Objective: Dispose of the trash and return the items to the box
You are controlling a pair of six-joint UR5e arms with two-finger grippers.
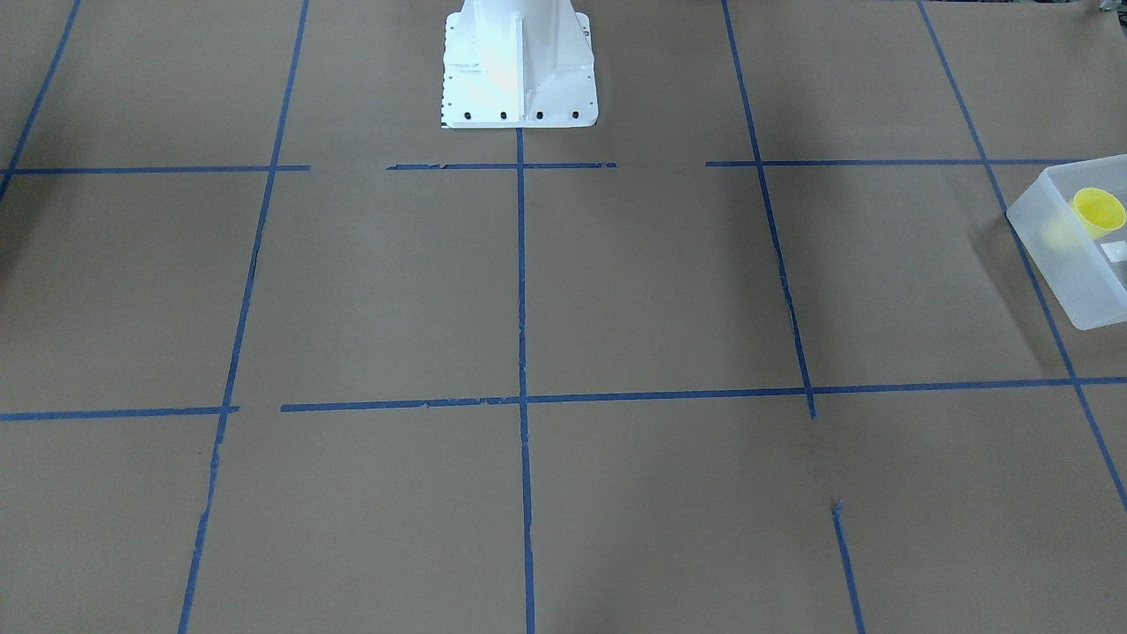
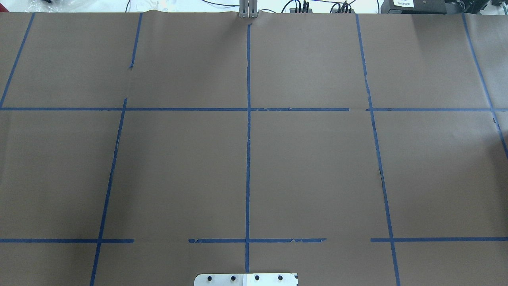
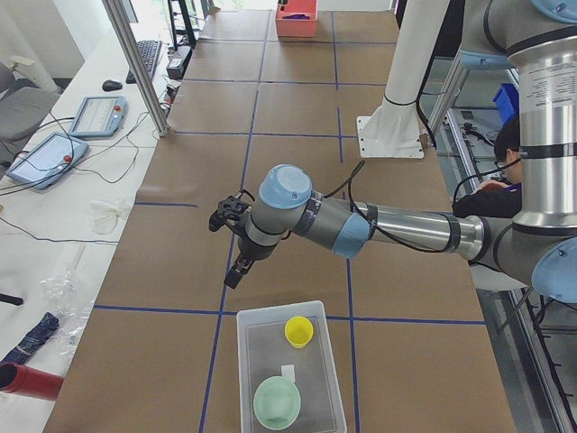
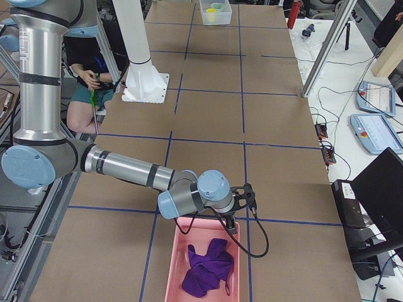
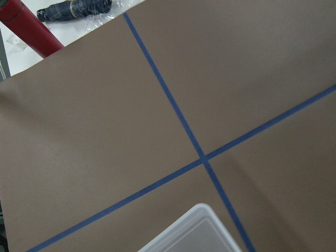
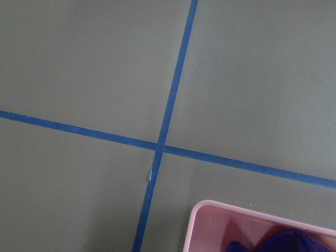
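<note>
The frosted-white box sits at the table's left end. The yellow cup and the mint-green bowl are inside it. In the front-facing view the box is cut by the right edge, with the cup in it. Its corner shows in the left wrist view. My left gripper hovers just beyond the box's far end; it is open. My right gripper hovers over the near rim of a pink bin; it is open too.
The pink bin at the table's right end holds a purple cloth; both show in the right wrist view. The white robot base stands mid-table. A red cylinder and a dark bundle lie off the paper.
</note>
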